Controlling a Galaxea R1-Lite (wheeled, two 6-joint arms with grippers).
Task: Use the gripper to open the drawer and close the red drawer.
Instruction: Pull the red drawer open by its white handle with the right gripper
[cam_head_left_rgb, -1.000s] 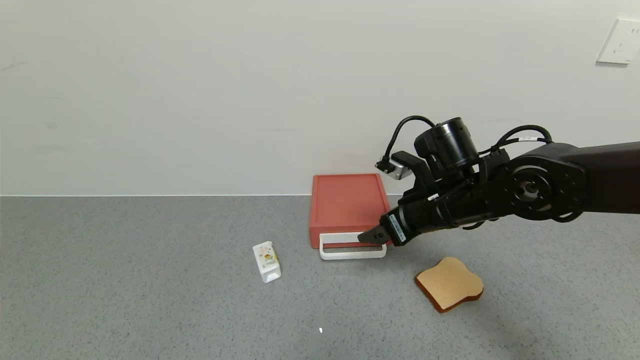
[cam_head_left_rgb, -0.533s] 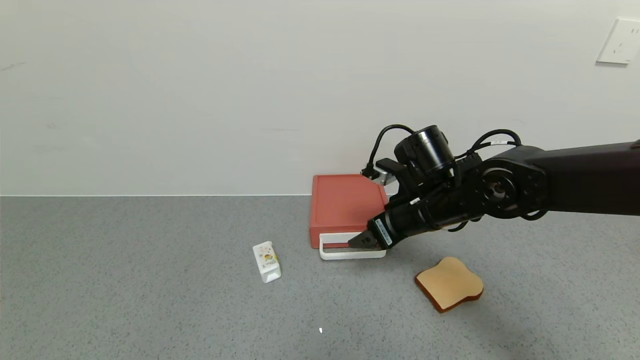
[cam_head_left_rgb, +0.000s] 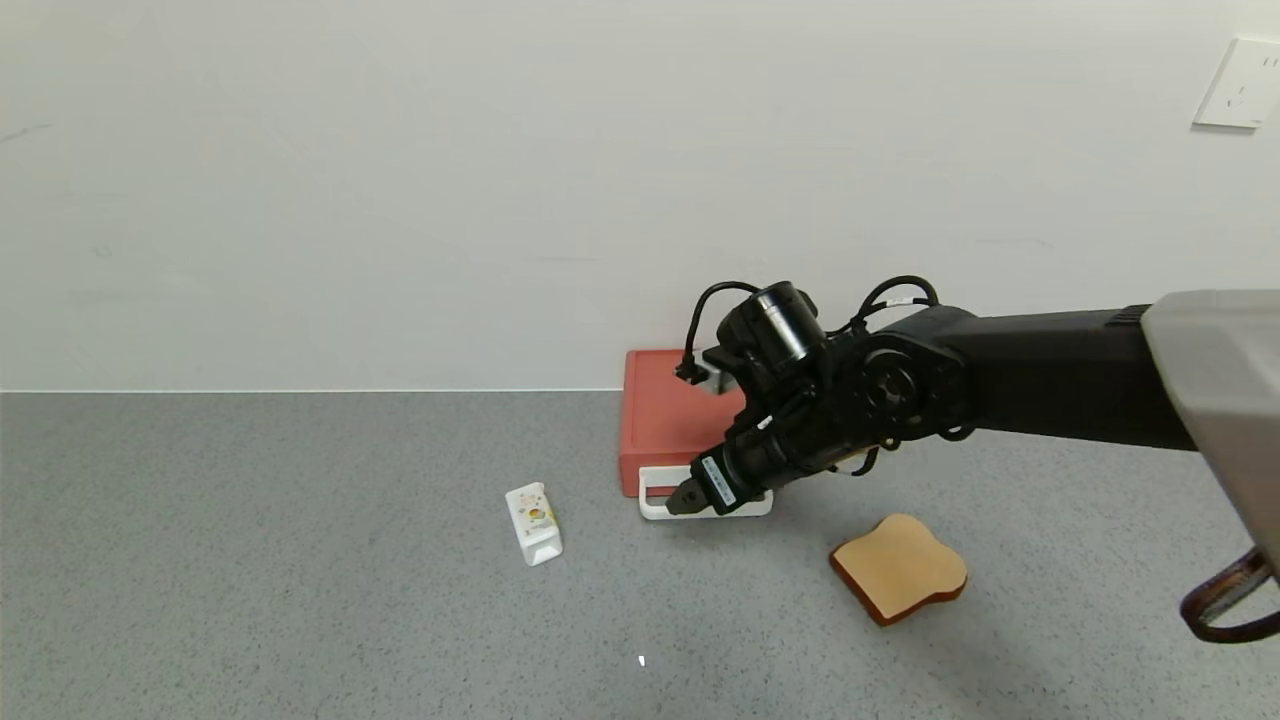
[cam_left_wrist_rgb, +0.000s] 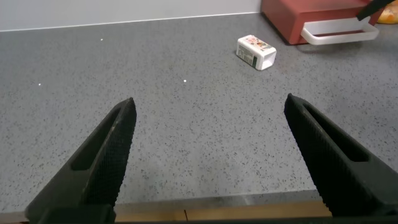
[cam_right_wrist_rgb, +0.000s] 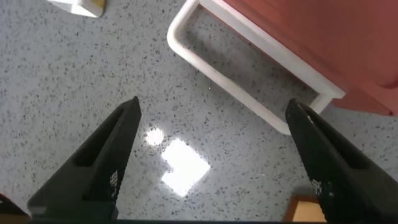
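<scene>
The red drawer (cam_head_left_rgb: 675, 410) is a flat, low box against the back wall, with its white loop handle (cam_head_left_rgb: 652, 494) lying on the counter in front of it. It looks shut. My right gripper (cam_head_left_rgb: 680, 500) is open and reaches in from the right, its tips still well above the handle's front bar. In the right wrist view the handle (cam_right_wrist_rgb: 230, 78) and the red box (cam_right_wrist_rgb: 323, 37) lie just beyond the spread gripper (cam_right_wrist_rgb: 214, 106). My left gripper (cam_left_wrist_rgb: 208, 106) is open and empty over bare counter at the near left; the drawer (cam_left_wrist_rgb: 292, 18) shows far off.
A small white carton (cam_head_left_rgb: 533, 522) lies on the grey counter left of the handle; it also shows in the left wrist view (cam_left_wrist_rgb: 256, 51). A toast-shaped slice (cam_head_left_rgb: 898, 568) lies at the right front. A wall socket (cam_head_left_rgb: 1240, 83) is high on the back wall.
My right arm has moved left and down, bringing its gripper from the handle's right end to over the handle's front bar. The drawer, carton and slice have not moved.
</scene>
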